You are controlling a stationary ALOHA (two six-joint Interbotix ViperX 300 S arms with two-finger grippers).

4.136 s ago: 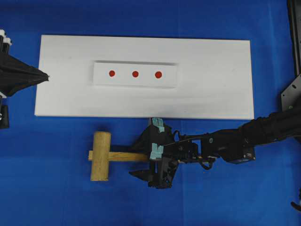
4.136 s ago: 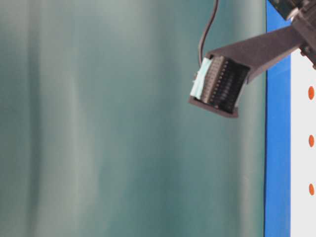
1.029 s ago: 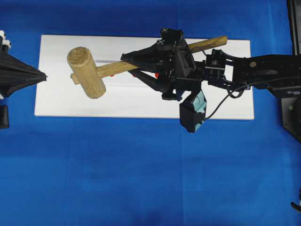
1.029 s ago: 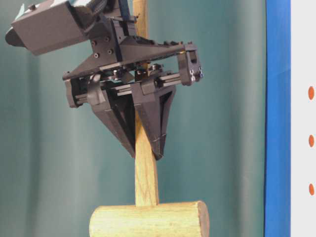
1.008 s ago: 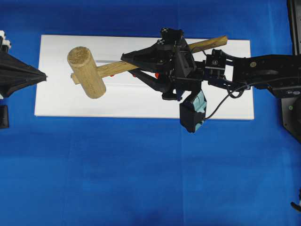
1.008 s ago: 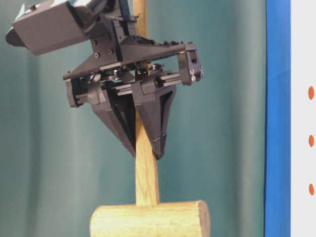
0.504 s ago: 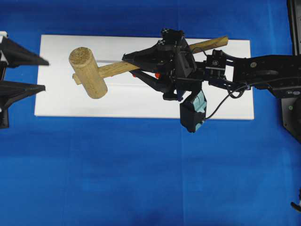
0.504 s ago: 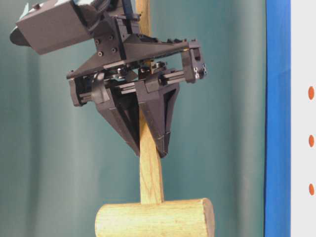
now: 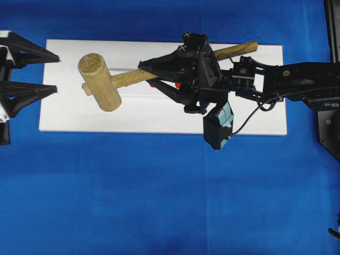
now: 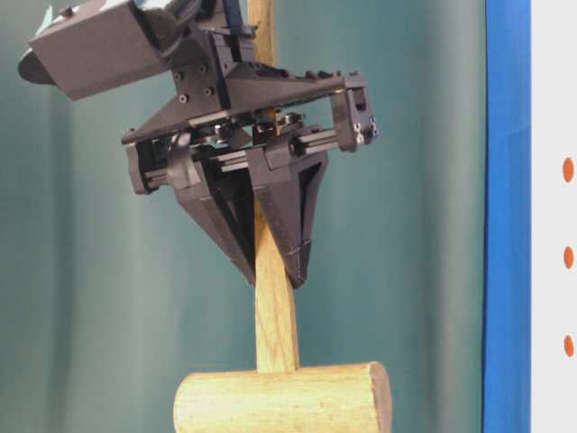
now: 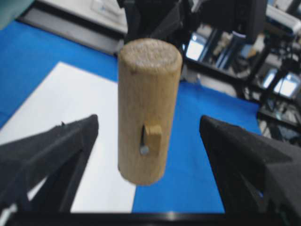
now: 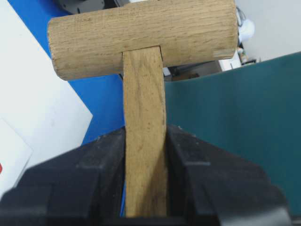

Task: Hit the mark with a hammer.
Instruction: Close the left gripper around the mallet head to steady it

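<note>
A: Holding the hammer (image 9: 101, 81) by its handle in my closed right gripper (image 9: 159, 77), head above the board's (image 9: 249, 114) left end.

B: Left gripper (image 9: 50, 71) gapes empty; move it to the hammer head to grasp it.

- Red marks on white block: mostly hidden under right gripper (image 9: 142, 66) in the overhead view; all three show in the table-level view.
- Hammer (image 10: 281, 397) head cut off by the table-level view's bottom edge.
- Left gripper (image 9: 53, 71): body beyond the overhead view's left edge.
- Left-wrist background slightly blurred, readable.
</note>
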